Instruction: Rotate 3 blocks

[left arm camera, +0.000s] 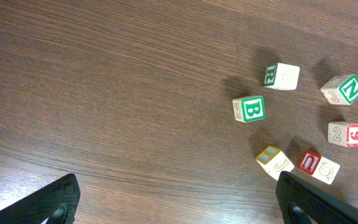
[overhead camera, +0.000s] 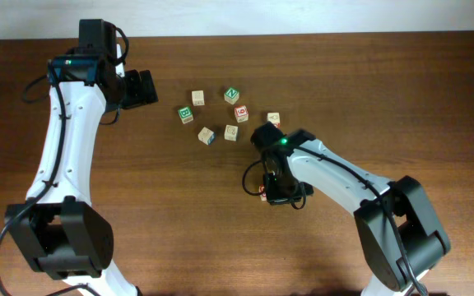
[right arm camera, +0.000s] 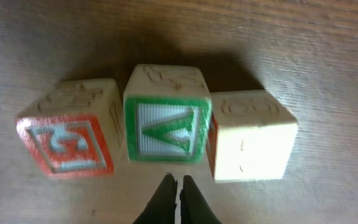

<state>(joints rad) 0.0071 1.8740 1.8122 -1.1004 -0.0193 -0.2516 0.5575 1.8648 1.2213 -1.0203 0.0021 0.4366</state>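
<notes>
Rotating blocks, finished count untellable.
Green-framed block just ahead of clenched, empty right end effector; released left end effector well apart.

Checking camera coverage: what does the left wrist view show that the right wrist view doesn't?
Only the left wrist: a scatter of blocks, including a green B block, a green N block and a red 9 block, and the left end effector, wide open. Only the right wrist: three blocks in a row, a red-framed block, a green-framed block and a pale block, with the right end effector shut just short of the middle one. Both: the wooden table.
</notes>
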